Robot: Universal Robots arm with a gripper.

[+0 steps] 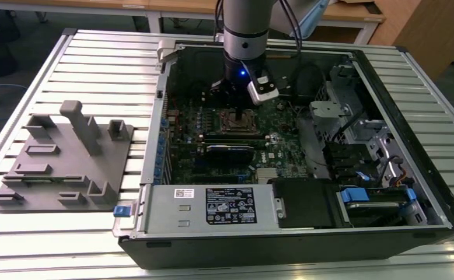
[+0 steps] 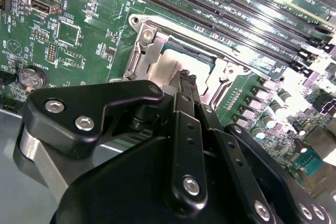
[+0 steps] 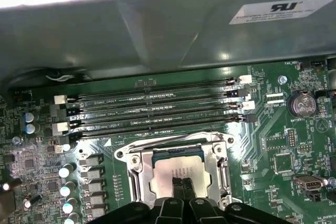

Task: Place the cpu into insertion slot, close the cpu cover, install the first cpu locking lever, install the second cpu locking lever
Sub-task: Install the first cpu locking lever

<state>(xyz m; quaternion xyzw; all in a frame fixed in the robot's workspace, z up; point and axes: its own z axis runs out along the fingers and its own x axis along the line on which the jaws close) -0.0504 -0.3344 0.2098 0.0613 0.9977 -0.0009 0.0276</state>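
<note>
One dull grey square cpu point(image 3: 178, 170) is seated in the silver-rimmed insertion slot point(image 3: 128, 163), framed by the thin silvery cpu cover point(image 3: 216, 157). The black gripper point(image 3: 183, 186), fingers narrowed together, is pressed onto its top, inside the open black computer case point(image 1: 414, 233).

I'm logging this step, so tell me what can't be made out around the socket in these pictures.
- Near edge of the insertion slot in the first wrist view: hidden by the gripper.
- Much of the cpu in the second wrist view: hidden behind the gripper body.
- Locking levers: too thin against the cpu cover to tell whether latched.
- Socket in the exterior view: too small to show the chip.
</note>
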